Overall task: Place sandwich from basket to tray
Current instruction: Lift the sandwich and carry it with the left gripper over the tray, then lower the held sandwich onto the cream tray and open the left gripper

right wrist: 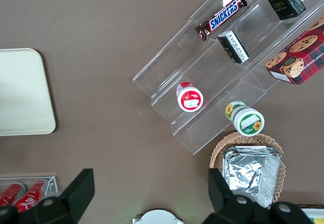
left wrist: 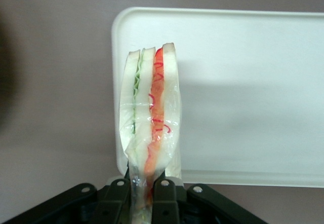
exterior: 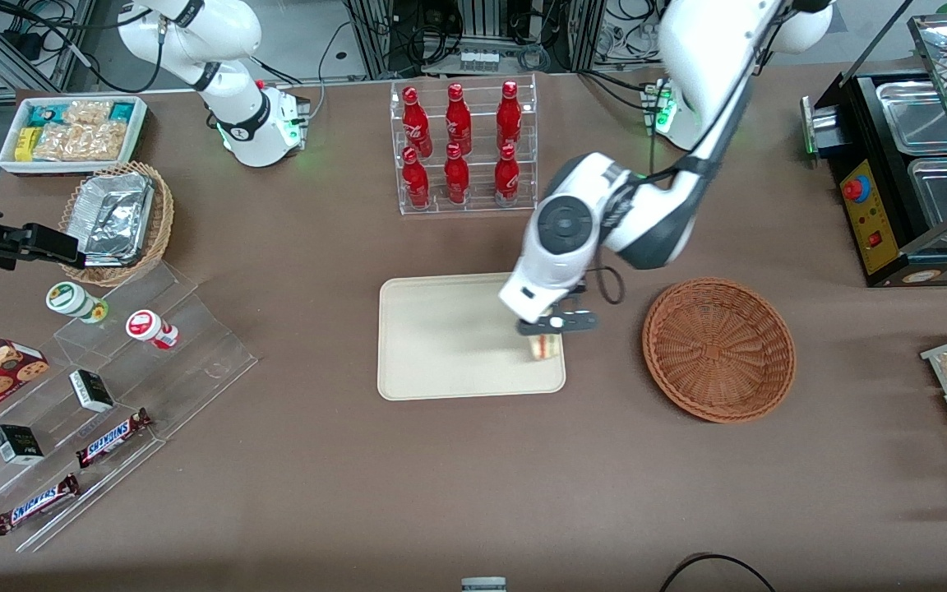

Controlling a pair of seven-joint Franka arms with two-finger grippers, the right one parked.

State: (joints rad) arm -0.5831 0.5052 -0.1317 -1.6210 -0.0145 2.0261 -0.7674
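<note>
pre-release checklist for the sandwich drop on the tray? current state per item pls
1. Grip: black two-finger gripper shut on the plastic-wrapped triangular white-bread sandwich: ok.
2. Position: sandwich over the flat cream-beige rectangular tray, near its corner toward the basket: ok, but close to the rim.
3. Contact with tray surface: cannot tell.
4. Landing area: tray bare beside the sandwich: ok.
5. Round reddish-brown woven wicker basket holds nothing more: ok.

"SNICKERS" — blue lettering — reads on two chocolate bars (exterior: 114, 437) (exterior: 36, 503) on the acrylic steps (exterior: 103, 395).
</note>
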